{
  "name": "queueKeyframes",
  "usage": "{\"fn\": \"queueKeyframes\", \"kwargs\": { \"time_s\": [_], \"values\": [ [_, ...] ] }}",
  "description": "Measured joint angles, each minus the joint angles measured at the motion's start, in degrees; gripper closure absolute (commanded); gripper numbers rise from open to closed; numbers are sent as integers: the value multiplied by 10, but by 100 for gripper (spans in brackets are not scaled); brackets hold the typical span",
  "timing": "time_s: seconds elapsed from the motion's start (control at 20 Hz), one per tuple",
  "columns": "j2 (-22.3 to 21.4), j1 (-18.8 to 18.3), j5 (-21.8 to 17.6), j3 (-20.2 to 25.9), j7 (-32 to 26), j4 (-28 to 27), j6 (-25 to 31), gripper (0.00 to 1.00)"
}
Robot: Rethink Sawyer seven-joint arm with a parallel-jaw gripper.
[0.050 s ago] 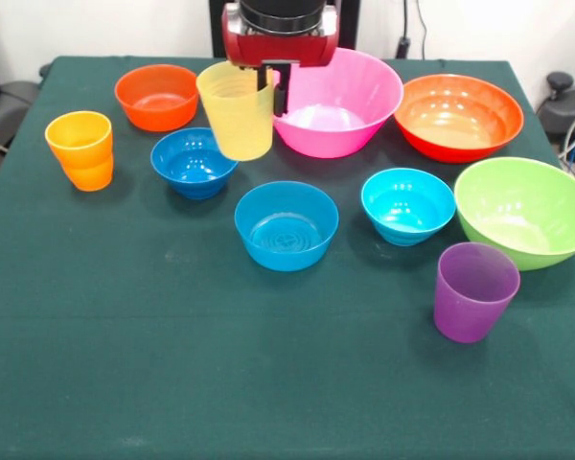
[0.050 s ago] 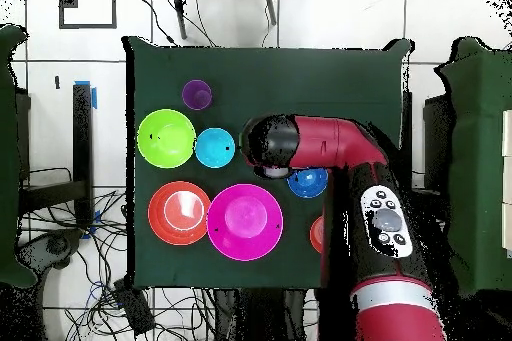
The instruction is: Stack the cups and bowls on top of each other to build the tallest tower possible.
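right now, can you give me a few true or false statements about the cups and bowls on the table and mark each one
1. The gripper holds the yellow cup above the table. True.
2. The purple cup sits inside the lime green bowl. False: it stands on the cloth in front of that bowl.
3. The orange cup stands alone near one edge of the table. True.
4. The pink bowl is stacked inside the large orange-red bowl. False: they sit side by side.
5. The mid-blue bowl already has a cup in it. False: it is empty.
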Motion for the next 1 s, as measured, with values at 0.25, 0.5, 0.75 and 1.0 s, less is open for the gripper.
{"fn": "queueKeyframes", "kwargs": {
  "time_s": [0.25, 0.5, 0.75, 1.0],
  "values": [
    [8, 16, 6, -11, 7, -3, 0, 100],
    [24, 25, 13, -18, 13, -10, 0, 100],
    [40, 32, 16, -23, 14, -15, 0, 100],
    [47, 38, 16, -31, 14, -16, -13, 100]
  ]
}}
